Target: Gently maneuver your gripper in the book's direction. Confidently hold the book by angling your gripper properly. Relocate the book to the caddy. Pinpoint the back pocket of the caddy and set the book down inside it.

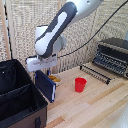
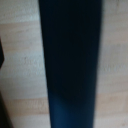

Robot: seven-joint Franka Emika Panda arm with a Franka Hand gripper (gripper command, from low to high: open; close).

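My gripper (image 1: 41, 68) is open at the top edge of the dark-blue book (image 1: 46, 85), which stands upright on the table, just to the exterior view's right of the black caddy (image 1: 20, 100). The book's lower end rests near the caddy's right wall, outside it. The caddy is open, with a fabric divider; the narrower back pocket (image 1: 10, 76) lies on its far side. In the wrist view the book (image 2: 70, 60) fills the middle as a dark blurred band over the wooden table; the fingers do not show there.
A red cup (image 1: 80, 84) stands on the wooden table (image 1: 95, 107) to the right of the book. A yellow-orange thing (image 1: 54, 78) lies behind the book. A black-and-silver toaster oven (image 1: 114, 56) with a pulled-out rack (image 1: 95, 73) stands at the back right.
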